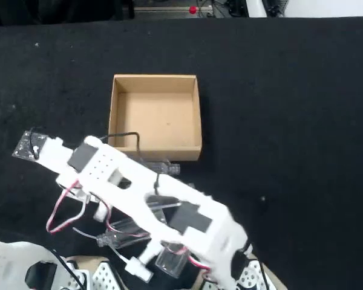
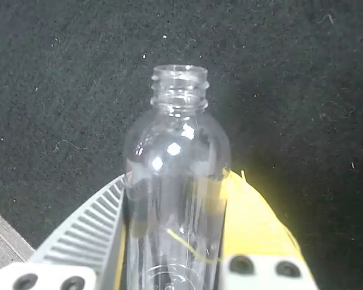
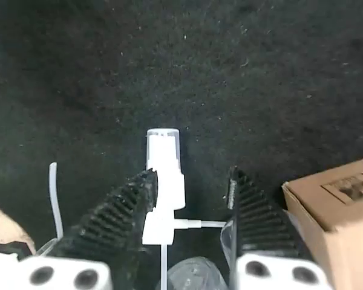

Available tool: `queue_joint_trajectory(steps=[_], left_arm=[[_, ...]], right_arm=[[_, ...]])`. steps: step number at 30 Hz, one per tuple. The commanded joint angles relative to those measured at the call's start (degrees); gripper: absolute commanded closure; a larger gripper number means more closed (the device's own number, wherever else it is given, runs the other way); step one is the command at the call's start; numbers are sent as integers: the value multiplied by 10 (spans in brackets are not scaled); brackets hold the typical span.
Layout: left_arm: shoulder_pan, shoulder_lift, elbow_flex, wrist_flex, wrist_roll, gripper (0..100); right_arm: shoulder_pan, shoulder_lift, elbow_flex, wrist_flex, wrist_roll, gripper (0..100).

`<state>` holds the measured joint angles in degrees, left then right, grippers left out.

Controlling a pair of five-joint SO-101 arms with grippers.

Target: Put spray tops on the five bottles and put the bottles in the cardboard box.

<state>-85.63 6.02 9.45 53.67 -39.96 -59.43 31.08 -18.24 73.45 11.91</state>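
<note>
Left wrist view: clear bottle (image 2: 176, 139) clamped, threaded neck bare.
The left gripper (image 2: 178, 178) pinches the smooth, rounded plastic bottle between a ribbed grey finger and a yellow one. The right gripper (image 3: 192, 176) has its black ribbed fingers parted around a white spray top (image 3: 164, 163), with the cardboard box (image 3: 336, 205) just outside one finger.

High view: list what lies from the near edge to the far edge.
Clear bottles lying at the near edge → cardboard box → bare black table → red knob beyond the far edge. The white arm crosses over the bottles, so it is left out.
</note>
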Motion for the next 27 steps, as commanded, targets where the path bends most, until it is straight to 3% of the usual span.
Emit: queue_joint_trajectory(steps=[1,12,27], left_arm=[[-7,-3,-35,-11,4,971],[-7,-3,-33,-11,2,971],[-7,-6,-32,-6,2,971]], right_arm=[[-9,51,-130,57,-4,819],[-20,199,-284,149,2,819],[-20,223,-350,242,-4,818]])
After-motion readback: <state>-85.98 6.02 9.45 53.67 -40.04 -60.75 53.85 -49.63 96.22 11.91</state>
